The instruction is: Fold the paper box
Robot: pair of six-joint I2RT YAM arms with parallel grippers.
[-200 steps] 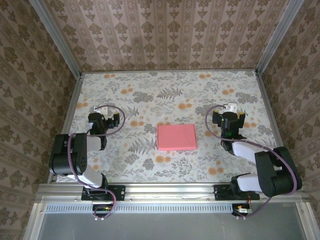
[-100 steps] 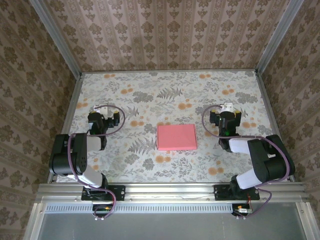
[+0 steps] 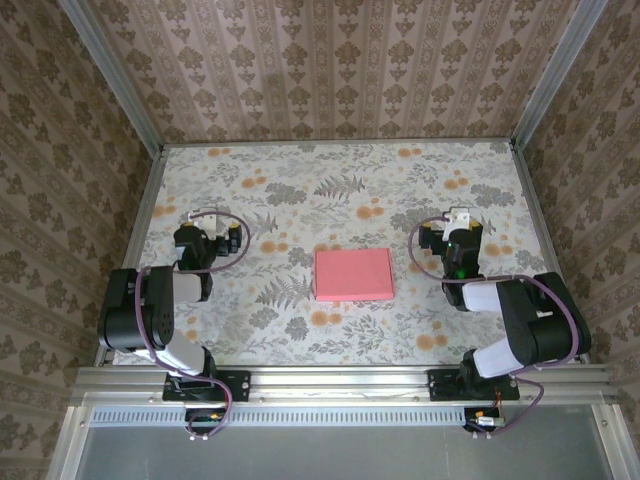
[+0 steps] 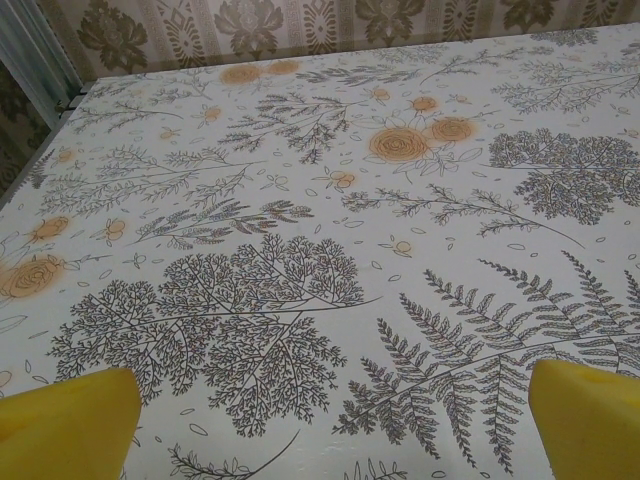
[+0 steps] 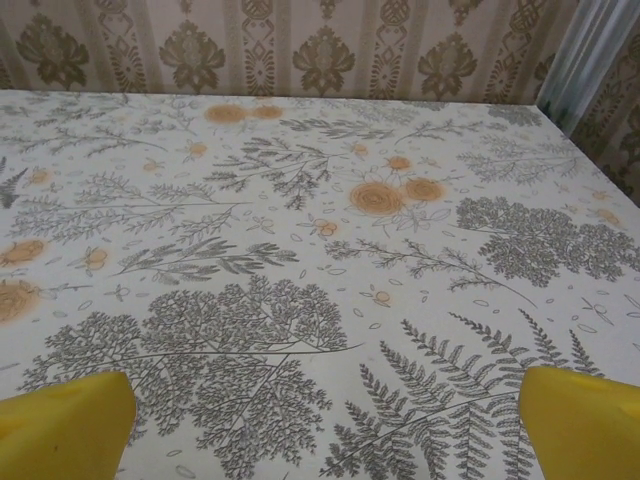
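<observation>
The box (image 3: 353, 274) lay closed, a flat pink slab at mid-worktop (image 3: 330, 180), so the folding seemed done, while the left end effector (image 3: 205, 216) and right end effector (image 3: 461, 216) stood spread apart, empty, well clear on either side.

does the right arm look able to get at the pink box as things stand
Probably yes: the paper box lies flat on bare table just left of the right arm, nothing between them, and its fingers stand open.
</observation>
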